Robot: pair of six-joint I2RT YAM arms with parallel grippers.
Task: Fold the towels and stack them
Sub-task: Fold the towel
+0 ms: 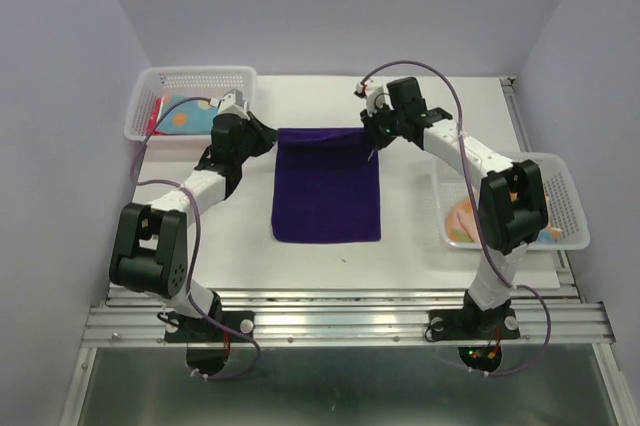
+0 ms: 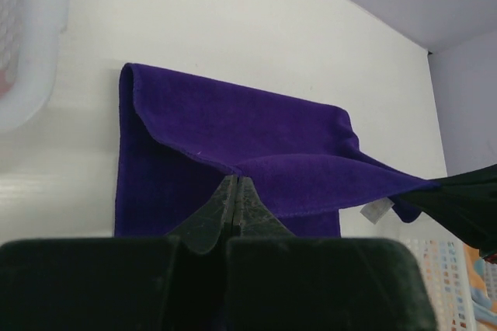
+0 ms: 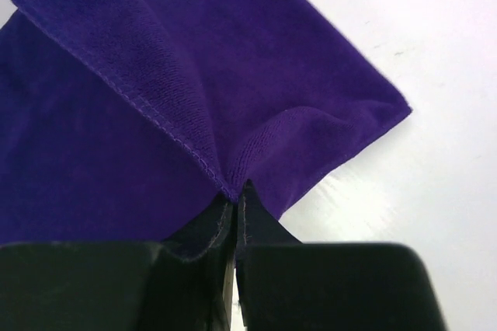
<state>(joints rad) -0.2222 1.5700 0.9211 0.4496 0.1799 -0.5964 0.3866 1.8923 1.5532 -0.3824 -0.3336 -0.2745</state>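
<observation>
A dark purple towel (image 1: pixel 327 186) lies on the white table, its far edge lifted and held at both far corners. My left gripper (image 1: pixel 268 136) is shut on the far left corner; in the left wrist view its jaws (image 2: pixel 235 183) pinch the purple towel (image 2: pixel 233 121). My right gripper (image 1: pixel 377 134) is shut on the far right corner; the right wrist view shows the jaws (image 3: pixel 237 195) pinching the purple towel (image 3: pixel 178 74). A light blue dotted towel (image 1: pixel 185 118) sits in the left basket. An orange patterned towel (image 1: pixel 462 218) sits in the right basket.
A white mesh basket (image 1: pixel 190 81) stands at the far left, close to my left arm. A second white mesh basket (image 1: pixel 565 201) stands at the right, under my right arm's elbow. Grey walls close in the back and sides.
</observation>
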